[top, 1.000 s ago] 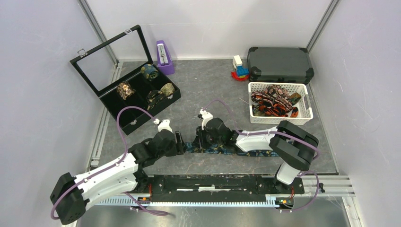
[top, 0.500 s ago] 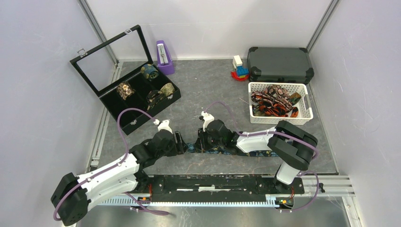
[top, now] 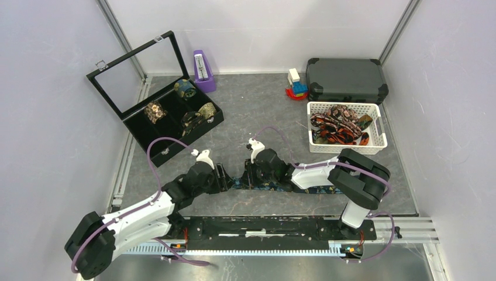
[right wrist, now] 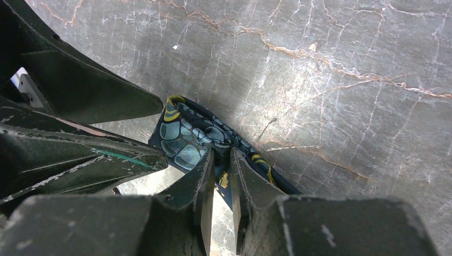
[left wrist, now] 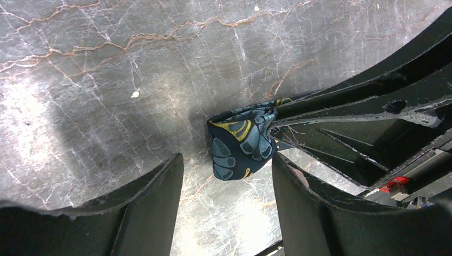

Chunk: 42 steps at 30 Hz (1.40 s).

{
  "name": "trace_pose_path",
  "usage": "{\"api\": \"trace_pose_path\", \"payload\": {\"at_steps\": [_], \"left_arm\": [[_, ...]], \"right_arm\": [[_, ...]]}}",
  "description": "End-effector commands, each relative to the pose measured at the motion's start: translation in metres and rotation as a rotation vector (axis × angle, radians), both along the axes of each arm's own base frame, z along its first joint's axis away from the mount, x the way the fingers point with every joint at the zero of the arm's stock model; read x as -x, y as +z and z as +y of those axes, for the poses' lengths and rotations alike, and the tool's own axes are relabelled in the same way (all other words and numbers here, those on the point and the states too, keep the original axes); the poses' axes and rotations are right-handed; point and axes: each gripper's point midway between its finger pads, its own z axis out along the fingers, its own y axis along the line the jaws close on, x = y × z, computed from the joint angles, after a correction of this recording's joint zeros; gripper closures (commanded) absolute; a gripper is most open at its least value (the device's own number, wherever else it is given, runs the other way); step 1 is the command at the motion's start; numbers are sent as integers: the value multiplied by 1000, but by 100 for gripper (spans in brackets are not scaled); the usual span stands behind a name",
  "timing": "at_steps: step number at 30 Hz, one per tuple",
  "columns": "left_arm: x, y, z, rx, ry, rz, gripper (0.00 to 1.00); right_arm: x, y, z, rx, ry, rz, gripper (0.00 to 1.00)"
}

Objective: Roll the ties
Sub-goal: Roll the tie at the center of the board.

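Left gripper (left wrist: 226, 160) shifted slightly; navy paisley tie (left wrist: 240, 141) looks folded.

The top external camera sits high above and behind the arm bases, facing down and forward, far enough back to take in the whole table (top: 257, 111), with the navy tie (top: 264, 186) low in the centre. The left wrist camera hangs close over the tie's folded end (left wrist: 242, 141) and looks down at it between the fingers of the left gripper (left wrist: 226, 165). The right wrist camera views that end (right wrist: 189, 140) from the opposite side, equally near, past the right gripper (right wrist: 221, 160). All three views share the folded end and the marbled surface around it
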Motion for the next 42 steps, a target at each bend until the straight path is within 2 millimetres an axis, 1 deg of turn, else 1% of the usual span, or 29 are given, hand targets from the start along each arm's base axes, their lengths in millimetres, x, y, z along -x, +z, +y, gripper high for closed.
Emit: {"api": "trace_pose_path", "payload": {"at_steps": [1, 9, 10, 20, 23, 30, 36, 40, 42], "left_arm": [[-5, 3, -7, 49, -23, -35, 34], [-9, -1, -10, 91, -19, -51, 39], [-7, 0, -13, 107, -34, -44, 40], [-5, -5, -14, 144, -14, -29, 47], [-5, -6, -14, 153, -8, -26, 52], [-9, -1, -20, 184, -14, -41, 58], [-11, 6, -21, 200, -9, -60, 69], [-11, 5, -20, 187, -8, -51, 85], [-11, 3, -18, 171, -1, -45, 91]], "right_arm": [[3, -14, -8, 39, -1, -7, 78], [4, -19, -11, 48, -1, -3, 78], [4, -19, -11, 47, -1, -3, 78], [6, -21, -12, 46, -3, 1, 80], [5, -21, -13, 46, -6, 2, 80], [6, -22, -12, 44, -4, 5, 81], [6, -23, -12, 44, -4, 5, 82], [5, -18, -10, 32, -5, -1, 80], [5, -15, -9, 24, -1, -5, 77]]}}
